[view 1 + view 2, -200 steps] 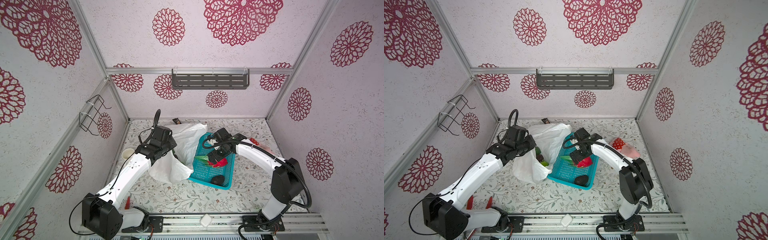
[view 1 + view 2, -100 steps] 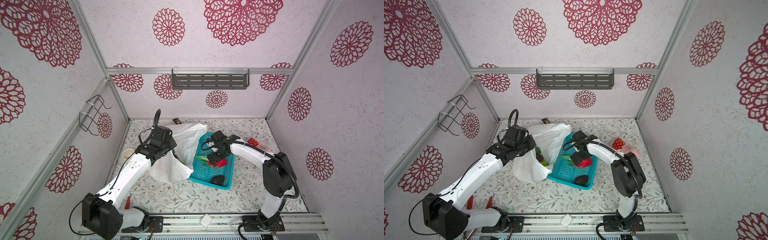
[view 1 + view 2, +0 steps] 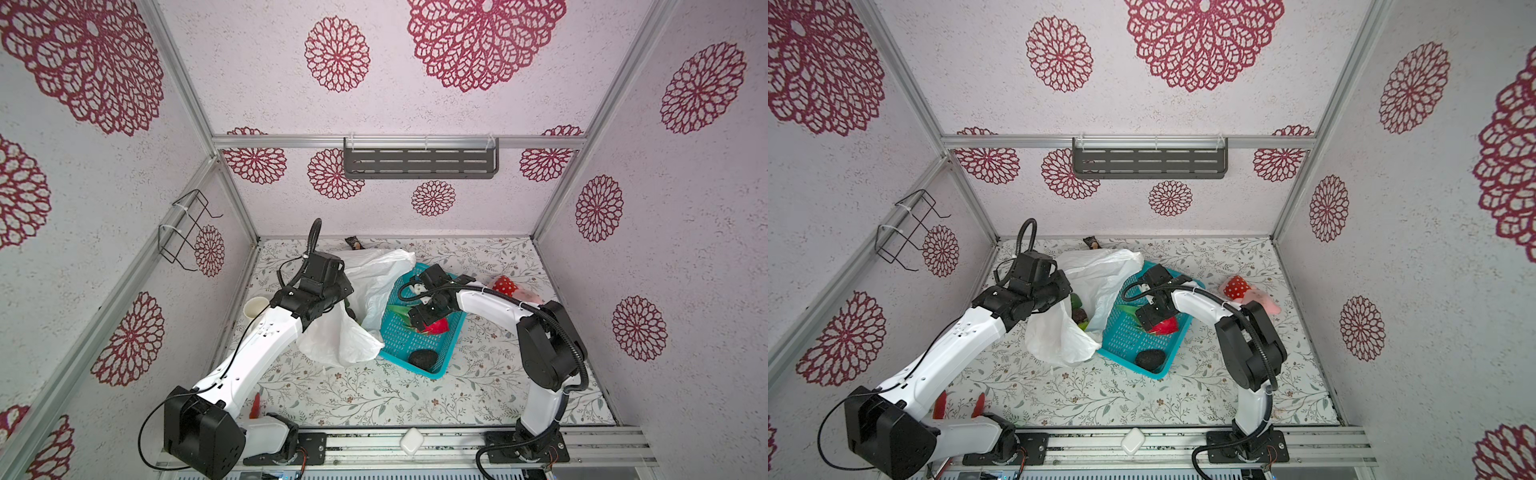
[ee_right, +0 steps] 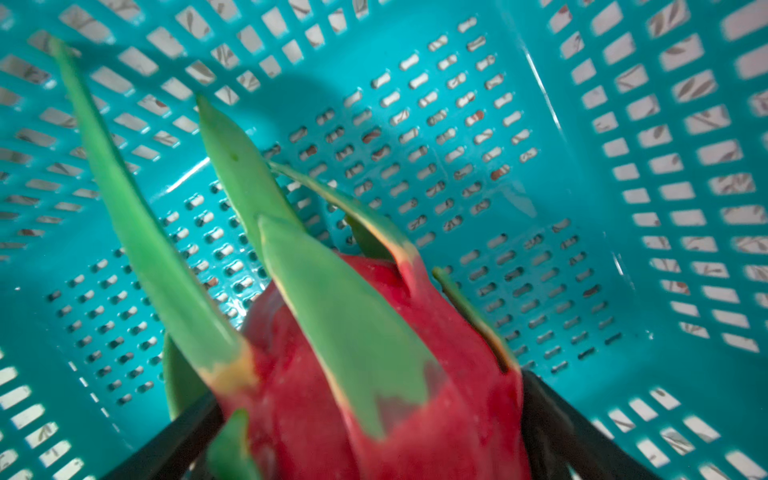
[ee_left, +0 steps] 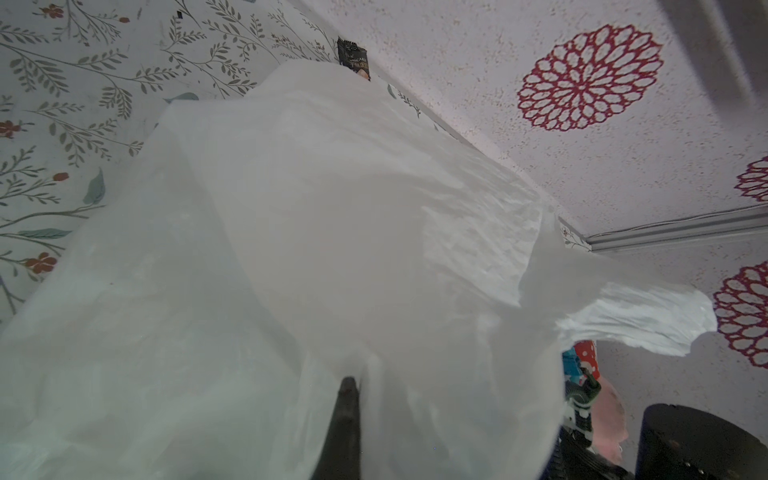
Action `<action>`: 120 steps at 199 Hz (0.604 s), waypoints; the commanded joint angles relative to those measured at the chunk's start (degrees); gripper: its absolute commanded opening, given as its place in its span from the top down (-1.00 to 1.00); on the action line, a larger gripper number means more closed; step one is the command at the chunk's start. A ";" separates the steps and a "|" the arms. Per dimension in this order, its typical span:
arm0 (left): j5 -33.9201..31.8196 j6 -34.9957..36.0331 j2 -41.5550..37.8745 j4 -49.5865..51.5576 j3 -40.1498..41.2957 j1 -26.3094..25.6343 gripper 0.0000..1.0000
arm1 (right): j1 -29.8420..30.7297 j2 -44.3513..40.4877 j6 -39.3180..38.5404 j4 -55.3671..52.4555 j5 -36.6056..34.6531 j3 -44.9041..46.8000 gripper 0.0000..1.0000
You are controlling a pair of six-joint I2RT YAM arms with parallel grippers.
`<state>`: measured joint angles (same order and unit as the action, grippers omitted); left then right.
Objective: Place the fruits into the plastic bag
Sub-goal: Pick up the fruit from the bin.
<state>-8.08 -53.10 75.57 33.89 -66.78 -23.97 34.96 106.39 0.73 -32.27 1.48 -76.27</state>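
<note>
Partway done: green and dark toy fruits sit in the crinkly white plastic bag, left of desk centre, pinched by the left end effector. The right end effector gapes wide around the red-pink dragon fruit in the teal perforated basket, where a dark bumpy avocado also waits.
</note>
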 commanded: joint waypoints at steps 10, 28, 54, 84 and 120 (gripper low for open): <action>-0.85 0.21 -0.51 0.30 -0.97 -0.12 1.00 | 0.51 3.78 4.24 2.22 2.82 4.60 -0.80; -0.93 0.03 -0.51 0.30 -0.88 -0.12 1.00 | 0.46 1.25 4.71 4.31 3.49 5.58 -0.51; -0.80 -0.16 -0.42 0.04 -0.80 -0.19 1.00 | 0.31 -2.70 5.41 5.20 3.46 5.30 -0.19; -0.58 -0.26 -0.34 -0.24 -0.93 -0.14 1.00 | -0.11 -8.63 5.51 6.32 4.69 5.21 -0.05; -0.55 -0.30 -0.51 -0.06 -0.92 -0.25 1.00 | -1.56 -15.36 5.86 6.42 6.57 5.09 -0.04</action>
<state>-8.10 -53.15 75.57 34.04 -66.78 -23.97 34.44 98.65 4.67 -26.92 5.37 -69.43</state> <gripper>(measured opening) 0.042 0.914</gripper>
